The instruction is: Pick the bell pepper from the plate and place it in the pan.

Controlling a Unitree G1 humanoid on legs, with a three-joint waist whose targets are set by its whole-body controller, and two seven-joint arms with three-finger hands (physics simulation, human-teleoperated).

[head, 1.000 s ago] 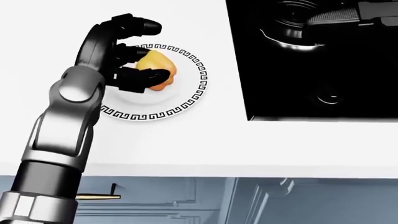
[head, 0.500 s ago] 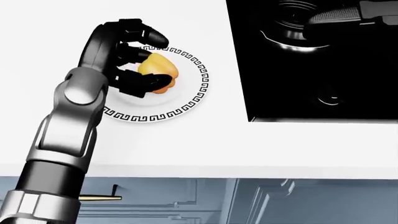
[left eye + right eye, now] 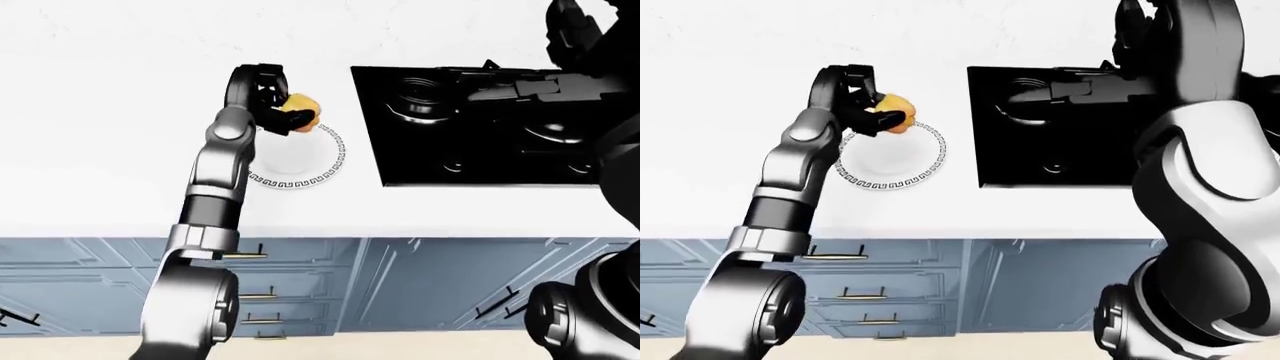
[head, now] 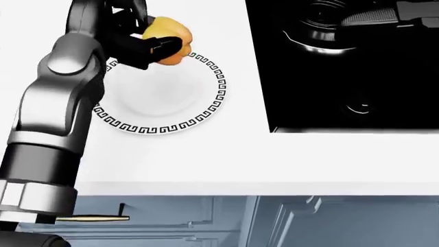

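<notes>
Left hand (image 4: 137,36) grasps the yellow bell pepper (image 4: 167,40) with its black fingers closed around it, holding it above the top rim of the patterned plate (image 4: 206,110). Right of the plate lies the black stove (image 3: 480,142), where the pan (image 4: 329,31) sits; the right hand (image 3: 1140,30) is up over the stove, and I cannot tell its state.

Glossy black-fingered left hand (image 4: 134,31) on brushed-metal arm, smooth waxy bell pepper (image 4: 167,40) in its fingers, glazed white plate (image 4: 206,110) below, glossy black stove (image 4: 343,67) to its right
</notes>
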